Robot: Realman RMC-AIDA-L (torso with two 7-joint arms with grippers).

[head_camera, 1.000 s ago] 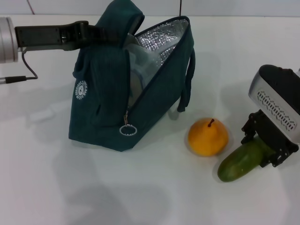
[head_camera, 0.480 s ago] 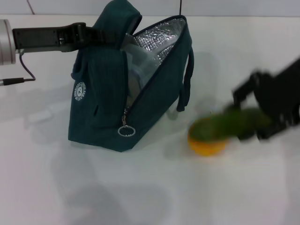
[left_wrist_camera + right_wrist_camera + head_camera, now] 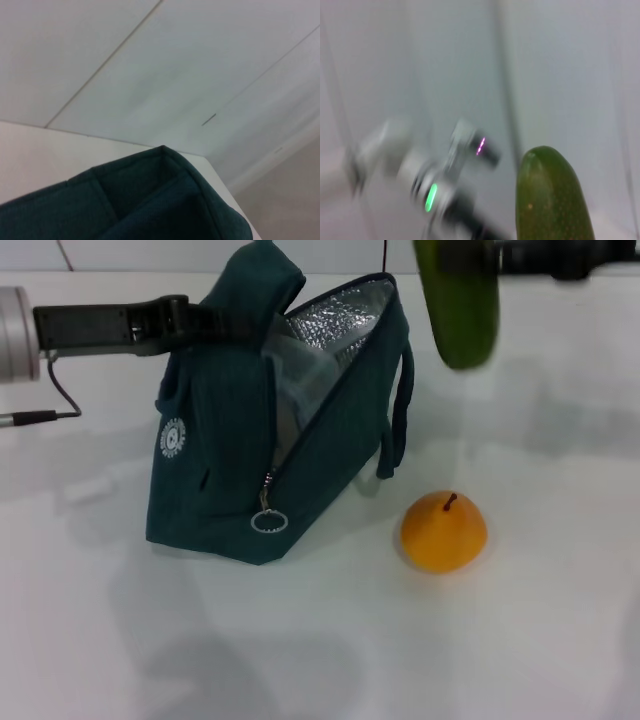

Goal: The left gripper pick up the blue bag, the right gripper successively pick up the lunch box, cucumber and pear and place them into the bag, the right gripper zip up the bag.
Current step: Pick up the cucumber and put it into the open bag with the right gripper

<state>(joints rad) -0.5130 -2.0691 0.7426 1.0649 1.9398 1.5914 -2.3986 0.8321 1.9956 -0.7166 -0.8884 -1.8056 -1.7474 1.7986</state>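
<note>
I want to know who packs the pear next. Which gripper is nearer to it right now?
Right. The right gripper is raised above and behind the pear, carrying the cucumber. The left gripper holds the blue bag at its top, on the side away from the pear.

Bright, even overhead light throws soft shadows beneath the blue bag [image 3: 270, 430] and pear [image 3: 443, 532]. The cucumber [image 3: 457, 302] is motion-blurred; the right wrist view is smeared.

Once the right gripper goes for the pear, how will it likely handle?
The pear looks squat and rounded, so a nudge would probably roll it across the smooth white table. Its skin appears glossy, so it may slip in the gripper. It is probably firm but bruisable.
</note>
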